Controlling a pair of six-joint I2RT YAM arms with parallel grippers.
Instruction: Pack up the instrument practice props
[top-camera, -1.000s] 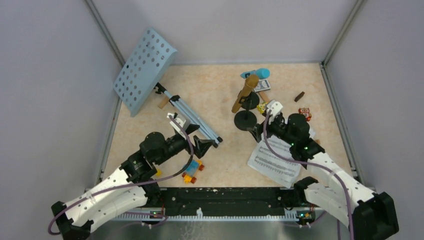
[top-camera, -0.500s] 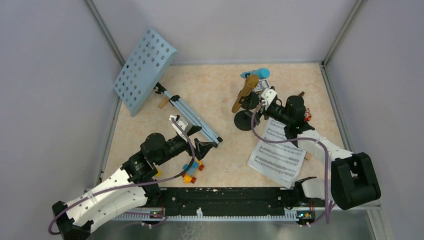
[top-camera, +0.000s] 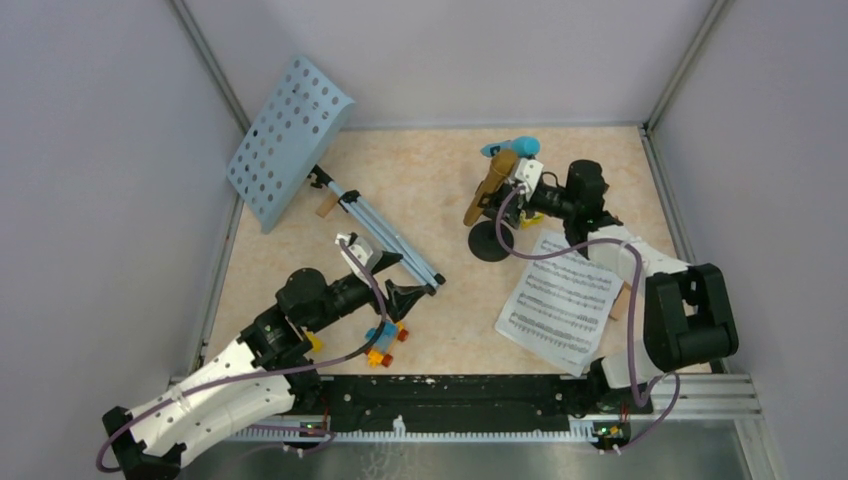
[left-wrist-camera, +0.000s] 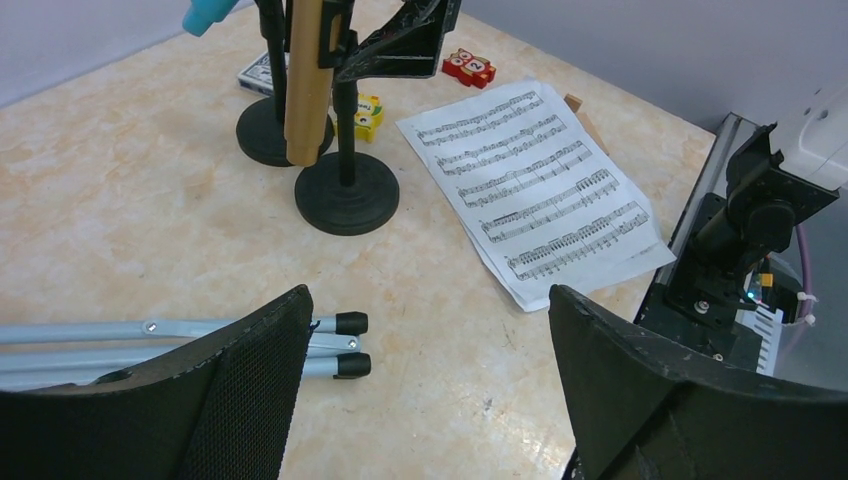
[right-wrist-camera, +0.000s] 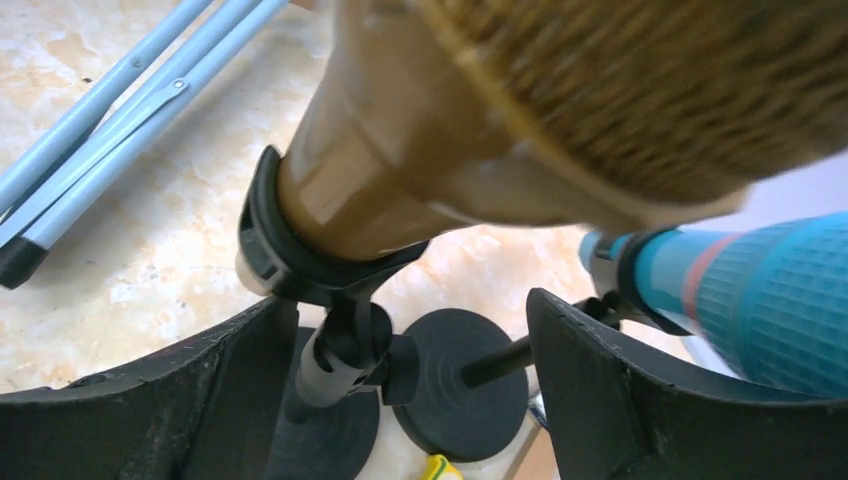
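Observation:
The pale-blue perforated rack (top-camera: 290, 135) lies tilted at the back left, its folded tripod legs (top-camera: 385, 235) pointing toward the centre. My left gripper (top-camera: 405, 293) is open and empty just past the leg tips (left-wrist-camera: 335, 340); it also shows in the left wrist view (left-wrist-camera: 425, 370). The gold microphone (top-camera: 490, 185) and blue microphone (top-camera: 512, 147) sit in two black round-based holders (top-camera: 492, 242). My right gripper (top-camera: 503, 200) is open, its jaws either side of the gold microphone's holder stem (right-wrist-camera: 345, 350), under the gold microphone (right-wrist-camera: 500, 110). White sheet music (top-camera: 558, 300) lies at the front right.
A colourful toy-block car (top-camera: 385, 340) lies by my left arm. A red owl block (left-wrist-camera: 468, 66), a yellow block (left-wrist-camera: 368, 110), a card deck (left-wrist-camera: 255, 72) and small wooden blocks (top-camera: 322, 210) lie around the holders. Grey walls close in three sides.
My right gripper has moved from the sheet music toward the back, up to the gold microphone's holder. The left arm has barely moved.

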